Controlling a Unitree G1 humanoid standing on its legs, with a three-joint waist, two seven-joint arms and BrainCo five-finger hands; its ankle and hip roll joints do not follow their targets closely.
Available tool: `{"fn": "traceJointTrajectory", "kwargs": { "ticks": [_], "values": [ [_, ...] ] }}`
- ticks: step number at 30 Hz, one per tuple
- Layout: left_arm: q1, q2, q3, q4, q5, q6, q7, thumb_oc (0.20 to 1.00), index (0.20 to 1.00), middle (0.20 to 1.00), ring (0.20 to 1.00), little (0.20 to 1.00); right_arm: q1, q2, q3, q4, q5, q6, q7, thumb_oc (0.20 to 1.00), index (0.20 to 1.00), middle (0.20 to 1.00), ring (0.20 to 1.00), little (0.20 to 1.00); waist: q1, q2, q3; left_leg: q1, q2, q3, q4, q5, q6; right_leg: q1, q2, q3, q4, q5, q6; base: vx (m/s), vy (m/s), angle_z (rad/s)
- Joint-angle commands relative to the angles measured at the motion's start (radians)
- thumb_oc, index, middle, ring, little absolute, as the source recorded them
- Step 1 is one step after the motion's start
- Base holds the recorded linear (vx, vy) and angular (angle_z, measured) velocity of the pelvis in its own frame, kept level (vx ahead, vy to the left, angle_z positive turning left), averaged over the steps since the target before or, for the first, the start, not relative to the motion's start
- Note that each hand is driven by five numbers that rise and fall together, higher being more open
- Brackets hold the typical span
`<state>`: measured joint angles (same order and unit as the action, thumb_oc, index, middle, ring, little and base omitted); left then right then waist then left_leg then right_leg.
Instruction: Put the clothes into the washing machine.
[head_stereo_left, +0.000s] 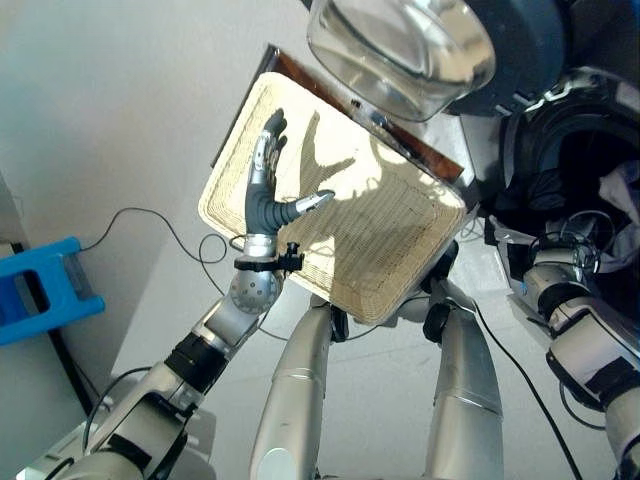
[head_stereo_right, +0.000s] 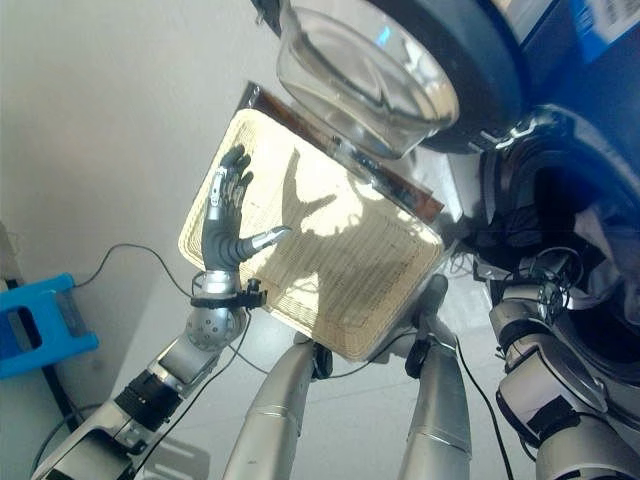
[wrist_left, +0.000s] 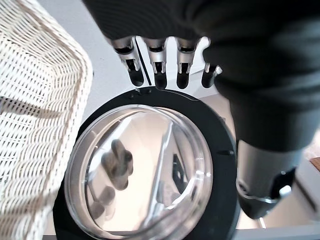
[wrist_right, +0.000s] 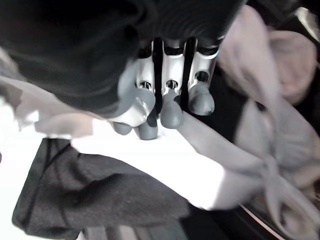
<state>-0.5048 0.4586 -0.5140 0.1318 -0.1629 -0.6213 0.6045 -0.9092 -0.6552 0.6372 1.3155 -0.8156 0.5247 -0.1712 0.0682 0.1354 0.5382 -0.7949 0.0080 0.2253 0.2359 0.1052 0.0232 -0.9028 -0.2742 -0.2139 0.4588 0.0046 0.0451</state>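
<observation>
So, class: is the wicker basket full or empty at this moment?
Empty. The basket's woven bottom is bare in both eye views, with only shadow on it, and the left robot hand hangs open above it.

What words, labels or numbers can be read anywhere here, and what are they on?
None can be read.
A blue and white label on the washing machine carries print too blurred to make out.
The wicker basket, the glass door, the blue crate and the clothes show no writing.
</observation>
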Motion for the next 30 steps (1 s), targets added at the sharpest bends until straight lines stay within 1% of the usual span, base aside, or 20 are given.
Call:
{"fn": "traceJointTrajectory", "kwargs": {
  "ticks": [1,3,4,6,7,8,9,11,13,14,15,18,20,22,23,24,25,26,27,30],
  "values": [
    [0.016,-0.039,0.031,-0.052,-0.019,-0.064,-0.012,1.0,1.0,1.0,1.0,1.0,0.013,-0.115,-0.033,0.03,0.373,0.033,-0.259,0.2,0.2,0.2,0.2,0.2,-0.022,0.061,-0.018,0.026,0.015,0.049,0.083,-0.15,-0.08,0.008,0.009,-0.065,0.005,0.014,0.113,0.01,0.021,-0.04],
    [0.015,-0.038,0.032,-0.044,-0.022,-0.066,-0.01,1.0,1.0,1.0,1.0,1.0,0.02,-0.123,-0.087,0.031,0.507,0.002,-0.349,0.2,0.2,0.2,0.2,0.2,-0.028,0.056,-0.018,0.038,0.018,0.049,0.087,-0.155,-0.078,0.02,0.012,-0.062,0.007,0.011,0.113,-0.01,0.022,-0.06],
    [-0.004,-0.034,0.041,-0.043,-0.025,-0.066,-0.009,1.0,1.0,1.0,1.0,1.0,0.005,-0.13,-0.115,0.028,0.596,-0.022,-0.412,0.2,0.2,0.2,0.2,0.2,-0.032,0.053,-0.018,0.01,0.019,0.058,0.08,-0.129,-0.068,-0.003,0.014,-0.071,-0.006,0.036,0.099,0.02,0.024,-0.04],
    [0.013,-0.036,0.03,-0.037,-0.024,-0.068,-0.001,1.0,1.0,1.0,1.0,1.0,0.03,-0.131,-0.17,0.023,0.689,-0.051,-0.47,0.2,0.2,0.2,0.2,0.2,-0.036,0.052,-0.018,0.051,0.019,0.052,0.086,-0.159,-0.076,0.031,0.018,-0.058,0.008,0.008,0.113,0.0,0.0,0.0],
    [-0.003,-0.031,0.038,-0.04,-0.028,-0.065,0.004,1.0,1.0,1.0,1.0,1.0,0.022,-0.139,-0.218,0.017,0.77,-0.084,-0.519,0.2,0.2,0.2,0.2,0.2,-0.039,0.05,-0.018,0.026,0.019,0.06,0.081,-0.136,-0.066,0.012,0.02,-0.067,-0.006,0.032,0.099,0.03,0.05,-0.06],
    [0.009,-0.031,0.035,-0.04,-0.034,-0.058,0.012,1.0,1.0,1.0,1.0,1.0,0.046,-0.142,-0.297,0.008,0.875,-0.142,-0.587,0.2,0.2,0.2,0.2,0.2,-0.045,0.05,-0.018,0.065,0.017,0.052,0.087,-0.165,-0.073,0.046,0.026,-0.052,0.005,0.005,0.112,-0.02,0.049,-0.08],
    [-0.005,-0.027,0.04,-0.041,-0.037,-0.056,0.016,1.0,1.0,1.0,1.0,1.0,0.041,-0.145,-0.337,-0.002,0.903,-0.161,-0.607,0.2,0.2,0.2,0.2,0.2,-0.046,0.05,-0.018,0.043,0.017,0.061,0.08,-0.143,-0.064,0.026,0.027,-0.06,-0.006,0.027,0.099,0.03,0.058,-0.11],
    [-0.011,-0.026,0.038,-0.036,-0.041,-0.048,0.029,1.0,1.0,1.0,1.0,1.0,0.053,-0.145,-0.42,-0.03,1.016,-0.254,-0.693,0.2,0.2,0.2,0.2,0.2,-0.056,0.05,-0.018,0.058,0.014,0.063,0.077,-0.148,-0.063,0.038,0.035,-0.053,-0.012,0.025,0.098,0.01,0.052,-0.1],
    [-0.017,-0.027,0.04,-0.037,-0.042,-0.038,0.036,1.0,1.0,1.0,1.0,1.0,0.057,-0.138,-0.461,-0.055,1.049,-0.301,-0.73,0.2,0.2,0.2,0.2,0.2,-0.061,0.051,-0.018,0.067,0.013,0.065,0.074,-0.151,-0.062,0.044,0.039,-0.05,-0.014,0.023,0.097,0.01,0.027,-0.03],
    [-0.017,-0.027,0.04,-0.037,-0.042,-0.038,0.036,1.0,1.0,1.0,1.0,1.0,0.057,-0.138,-0.461,-0.055,1.049,-0.301,-0.73,0.2,0.2,0.2,0.2,0.2,-0.061,0.051,-0.018,0.067,0.013,0.065,0.074,-0.151,-0.062,0.044,0.039,-0.05,-0.014,0.023,0.097,0.03,0.053,-0.03],
    [-0.029,-0.019,0.041,-0.035,-0.052,-0.024,0.049,1.0,1.0,1.0,1.0,1.0,0.062,-0.129,-0.512,-0.102,1.132,-0.373,-0.798,0.2,0.2,0.2,0.2,0.2,-0.069,0.049,-0.018,0.081,0.009,0.068,0.074,-0.16,-0.059,0.056,0.046,-0.045,-0.012,0.016,0.095,0.03,0.04,-0.04],
    [-0.033,-0.015,0.046,-0.024,-0.064,-0.024,0.051,1.0,1.0,1.0,1.0,1.0,0.073,-0.117,-0.547,-0.122,1.212,-0.44,-0.818,0.2,0.2,0.2,0.2,0.2,-0.074,0.046,-0.018,0.087,0.008,0.068,0.079,-0.165,-0.057,0.062,0.05,-0.042,-0.009,0.011,0.093,0.03,0.025,-0.05],
    [-0.048,-0.009,0.056,-0.01,-0.087,-0.016,0.041,1.0,1.0,1.0,1.0,1.0,0.07,-0.091,-0.603,-0.155,1.358,-0.56,-0.81,0.2,0.2,0.2,0.2,0.2,-0.077,0.041,-0.018,0.099,0.005,0.068,0.083,-0.173,-0.055,0.078,0.055,-0.043,-0.012,0.005,0.09,0.04,0.014,-0.04],
    [-0.05,-0.007,0.058,-0.009,-0.093,-0.014,0.037,1.0,1.0,1.0,1.0,1.0,0.068,-0.088,-0.609,-0.159,1.385,-0.582,-0.8,0.2,0.2,0.2,0.2,0.2,-0.076,0.04,-0.018,0.101,0.004,0.068,0.083,-0.173,-0.055,0.081,0.055,-0.044,-0.013,0.005,0.09,0.02,0.004,-0.06],
    [-0.061,-0.001,0.062,-0.005,-0.105,-0.006,0.03,1.0,1.0,1.0,1.0,1.0,0.056,-0.08,-0.626,-0.178,1.468,-0.638,-0.786,0.2,0.2,0.2,0.2,0.2,-0.077,0.037,-0.018,0.104,0.005,0.069,0.084,-0.175,-0.055,0.088,0.056,-0.046,-0.013,0.001,0.088,0.01,0.004,-0.07],
    [-0.061,-0.001,0.062,-0.005,-0.105,-0.006,0.03,1.0,1.0,1.0,1.0,1.0,0.056,-0.08,-0.626,-0.178,1.468,-0.638,-0.786,0.2,0.2,0.2,0.2,0.2,-0.077,0.037,-0.018,0.104,0.005,0.069,0.084,-0.175,-0.055,0.088,0.056,-0.046,-0.013,0.001,0.088,0.03,-0.005,-0.09],
    [-0.071,-0.003,0.066,0.001,-0.11,0.005,0.029,1.0,1.0,1.0,1.0,1.0,0.041,-0.06,-0.651,-0.211,1.573,-0.716,-0.753,0.2,0.2,0.2,0.2,0.2,-0.077,0.03,-0.018,0.107,0.004,0.066,0.089,-0.179,-0.054,0.093,0.061,-0.047,-0.005,-0.007,0.083,0.02,-0.009,-0.05],
    [-0.071,-0.003,0.065,0.002,-0.111,0.005,0.029,1.0,1.0,1.0,1.0,1.0,0.041,-0.06,-0.651,-0.211,1.574,-0.717,-0.753,0.2,0.2,0.2,0.2,0.2,-0.077,0.03,-0.018,0.106,0.004,0.066,0.09,-0.179,-0.055,0.092,0.061,-0.047,-0.005,-0.007,0.083,0.03,-0.015,-0.05],
    [-0.077,-0.005,0.067,0.01,-0.114,0.007,0.029,1.0,1.0,1.0,1.0,1.0,0.035,-0.052,-0.662,-0.223,1.595,-0.751,-0.741,0.2,0.2,0.2,0.2,0.2,-0.078,0.027,-0.018,0.105,0.003,0.065,0.093,-0.18,-0.055,0.093,0.063,-0.047,-0.001,-0.01,0.082,0.0,0.0,0.0],
    [-0.086,-0.006,0.067,0.02,-0.123,0.013,0.026,1.0,1.0,1.0,1.0,1.0,0.022,-0.044,-0.663,-0.238,1.541,-0.786,-0.731,0.2,0.2,0.2,0.2,0.2,-0.078,0.024,-0.018,0.103,0.001,0.061,0.1,-0.183,-0.055,0.096,0.064,-0.048,0.001,-0.012,0.079,0.01,-0.005,-0.01]
  ]
}}
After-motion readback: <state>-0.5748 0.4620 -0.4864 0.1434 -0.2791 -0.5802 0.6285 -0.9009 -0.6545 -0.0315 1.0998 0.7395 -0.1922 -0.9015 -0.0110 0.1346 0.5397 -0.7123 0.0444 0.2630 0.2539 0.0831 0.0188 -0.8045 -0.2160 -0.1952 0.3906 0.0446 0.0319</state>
